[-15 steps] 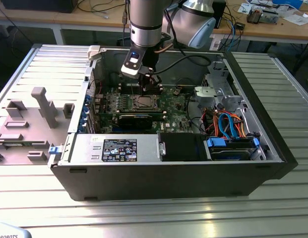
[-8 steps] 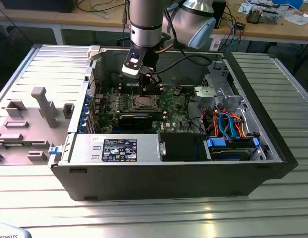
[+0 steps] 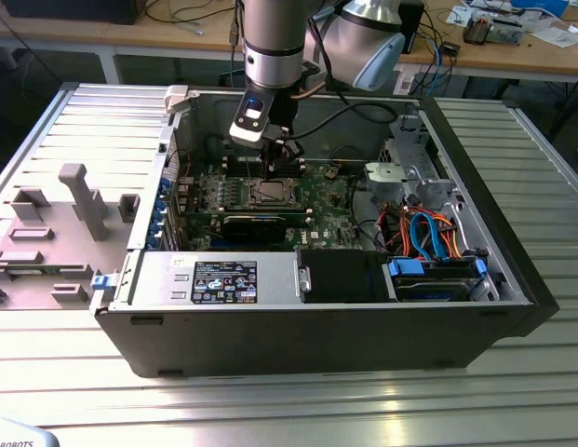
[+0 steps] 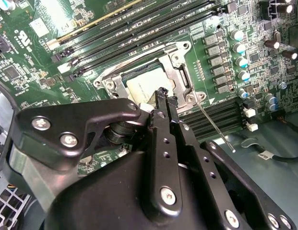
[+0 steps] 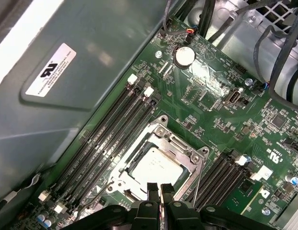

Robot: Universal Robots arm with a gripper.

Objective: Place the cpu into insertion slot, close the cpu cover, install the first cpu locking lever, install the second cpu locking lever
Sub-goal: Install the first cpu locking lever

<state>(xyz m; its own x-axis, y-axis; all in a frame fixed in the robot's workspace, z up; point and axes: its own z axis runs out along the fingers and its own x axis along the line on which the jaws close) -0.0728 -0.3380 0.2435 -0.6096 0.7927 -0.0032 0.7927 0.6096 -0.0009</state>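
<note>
The cpu (image 5: 156, 165) lies flat in the insertion slot (image 5: 131, 154) on the green motherboard, silver top up, so the contact field is hidden. The cpu cover (image 5: 182, 146) lies down around it, with the chip showing through its window. In the second wrist view the cpu (image 4: 141, 86) and cover (image 4: 180, 76) sit just beyond my gripper (image 4: 163, 93). A thin locking lever (image 4: 213, 125) sticks out loose from the socket's corner. My gripper (image 5: 160, 188) hovers over the socket's edge, nearly shut with a small gap between the fingers. The exterior view shows the gripper (image 3: 275, 158) just above the socket (image 3: 270, 193).
Long black memory slots (image 5: 110, 139) flank the socket on both sides. The grey case wall (image 5: 91, 72) rises close behind them. A power supply (image 3: 223, 279) and a drive bay with orange and blue cables (image 3: 428, 242) fill the case front. A grey fixture (image 3: 74, 200) stands outside at the exterior view's left.
</note>
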